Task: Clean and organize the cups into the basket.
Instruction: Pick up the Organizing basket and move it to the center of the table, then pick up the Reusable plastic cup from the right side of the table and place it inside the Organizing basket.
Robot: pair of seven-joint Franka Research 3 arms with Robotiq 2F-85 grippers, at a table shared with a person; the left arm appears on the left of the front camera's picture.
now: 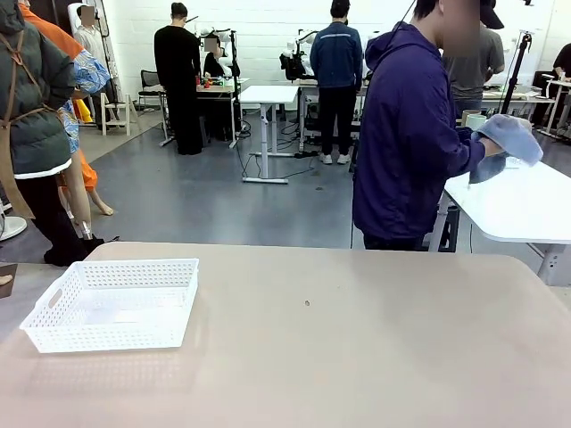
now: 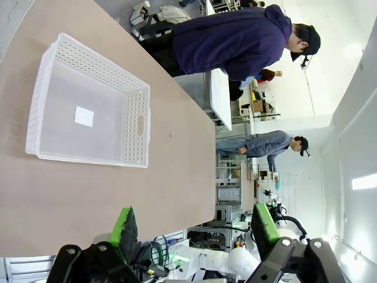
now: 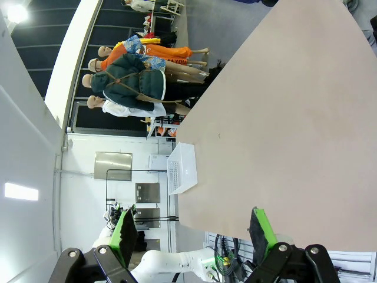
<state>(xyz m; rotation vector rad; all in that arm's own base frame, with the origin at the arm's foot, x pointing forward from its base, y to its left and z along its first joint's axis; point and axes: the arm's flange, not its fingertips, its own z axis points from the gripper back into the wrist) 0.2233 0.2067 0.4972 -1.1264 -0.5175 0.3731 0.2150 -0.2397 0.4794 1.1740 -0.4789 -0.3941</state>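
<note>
the basket (image 1: 111,303) sits empty at the lower left of the front frame, flat on the tabletop (image 1: 357,339) with its open side up. we judge it is set out ready to receive cups once they are clean. at the upper right, the person (image 1: 406,134) stands turned to a white side table (image 1: 526,205), working a blue cloth (image 1: 510,135) around something dark. we take that as the wiping step, though what is under the cloth we cannot tell. small pale shapes behind the person's arm may be the cups (image 1: 475,118), too small to be sure. the left tool (image 2: 194,227) and the right tool (image 3: 193,231) both stand wide open with nothing between their pads. they hang above the tabletop, and we judge they are placed to take a cup when one is handed across.
</note>
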